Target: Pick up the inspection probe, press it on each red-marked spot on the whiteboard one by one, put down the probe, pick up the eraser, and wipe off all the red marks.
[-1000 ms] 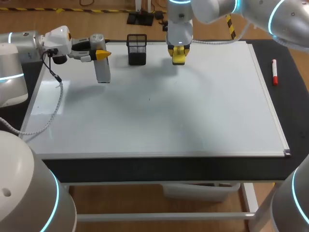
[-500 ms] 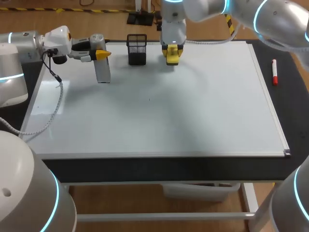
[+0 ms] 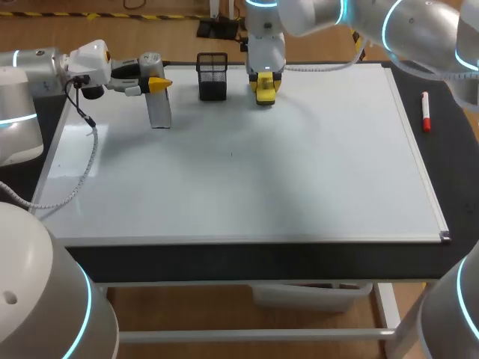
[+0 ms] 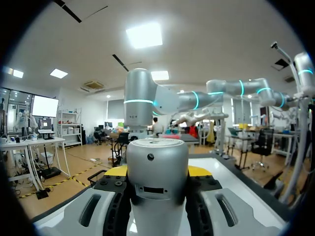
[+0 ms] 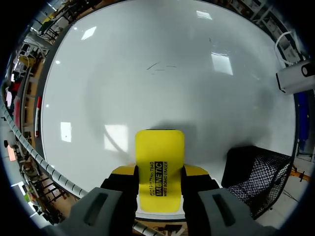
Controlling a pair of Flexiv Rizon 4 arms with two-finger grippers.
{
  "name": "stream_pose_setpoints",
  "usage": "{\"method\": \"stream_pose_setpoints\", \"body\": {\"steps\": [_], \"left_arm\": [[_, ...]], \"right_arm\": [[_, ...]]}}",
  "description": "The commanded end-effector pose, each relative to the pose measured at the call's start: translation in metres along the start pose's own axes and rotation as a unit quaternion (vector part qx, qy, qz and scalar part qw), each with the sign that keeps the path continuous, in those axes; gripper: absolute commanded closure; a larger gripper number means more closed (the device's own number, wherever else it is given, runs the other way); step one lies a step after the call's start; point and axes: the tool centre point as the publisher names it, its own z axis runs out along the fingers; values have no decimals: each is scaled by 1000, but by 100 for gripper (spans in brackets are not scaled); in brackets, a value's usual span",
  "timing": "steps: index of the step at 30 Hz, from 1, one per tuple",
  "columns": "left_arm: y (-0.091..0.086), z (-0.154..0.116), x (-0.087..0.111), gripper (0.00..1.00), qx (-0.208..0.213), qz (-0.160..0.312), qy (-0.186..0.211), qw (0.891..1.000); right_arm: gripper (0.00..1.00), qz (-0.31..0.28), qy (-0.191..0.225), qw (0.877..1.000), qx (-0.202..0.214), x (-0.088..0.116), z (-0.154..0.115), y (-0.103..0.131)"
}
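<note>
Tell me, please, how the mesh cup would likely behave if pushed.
Probably light: the cup is open wire mesh. It stands taller than wide, so a high push might tip it; a low one would likely slide it across the smooth whiteboard.

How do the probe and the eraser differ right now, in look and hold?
The inspection probe is a grey cylinder; the eraser is a flat yellow block. The probe hangs from the sideways-pointing left tool; the eraser sits in the downward-pointing right tool, beside the black mesh basket. Both are clamped over the whiteboard.
</note>
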Motion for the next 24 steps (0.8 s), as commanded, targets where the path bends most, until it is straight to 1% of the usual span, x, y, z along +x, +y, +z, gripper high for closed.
{"method": "stream_pose_setpoints", "body": {"steps": [1, 16, 17, 18, 19, 20, 24], "left_arm": [[-1, 0, 0, 100, 0, 0, 0, 1000], [-1, 0, 0, 100, 0, 0, 0, 1000], [-1, 0, 0, 100, 0, 0, 0, 1000], [-1, 0, 0, 100, 0, 0, 0, 1000], [-1, 0, 0, 100, 0, 0, 0, 1000], [-1, 0, 0, 100, 0, 0, 0, 1000], [-1, 0, 0, 100, 0, 0, 0, 1000]], "right_arm": [[100, 0, 3, 1000, -4, -2, 5, -5], [100, 8, 6, 1000, -7, 1, 11, -8], [87, 9, 6, 1000, -7, 1, 11, -8], [65, 9, 7, 1000, -7, 1, 12, -8], [48, 12, 9, 1000, -7, 1, 12, -8], [0, 14, 9, 1000, -6, 2, 12, -8], [0, 20, 9, 1000, -4, 5, 10, -8]]}}
